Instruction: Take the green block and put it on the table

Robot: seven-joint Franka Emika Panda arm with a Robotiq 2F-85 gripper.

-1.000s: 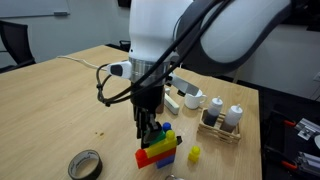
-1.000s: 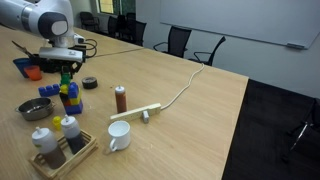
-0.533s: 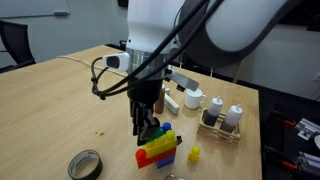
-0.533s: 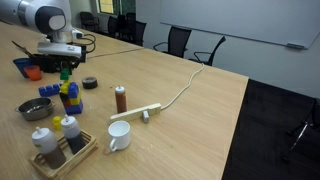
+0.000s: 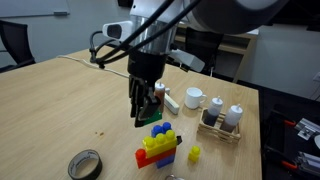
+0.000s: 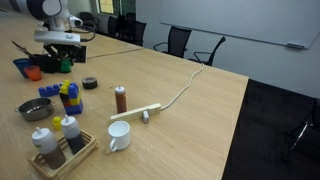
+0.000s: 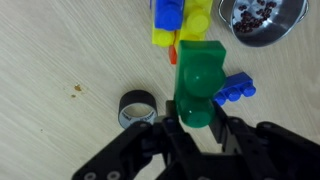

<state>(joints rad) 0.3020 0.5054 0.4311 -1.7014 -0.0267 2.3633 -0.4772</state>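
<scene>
I am gripping the green block (image 7: pixel 200 80) between my clamped jaws, holding it in the air over the bench (image 5: pixel 60 100), just above the stack of yellow, blue and red bricks (image 5: pixel 160 148). A tape roll (image 7: pixel 138 108), a blue brick (image 7: pixel 236 88) and a metal bowl (image 7: pixel 262 18) are lying below, nothing blocking me. A second ago the block was sitting on the stack; now I am carrying it clear.
</scene>
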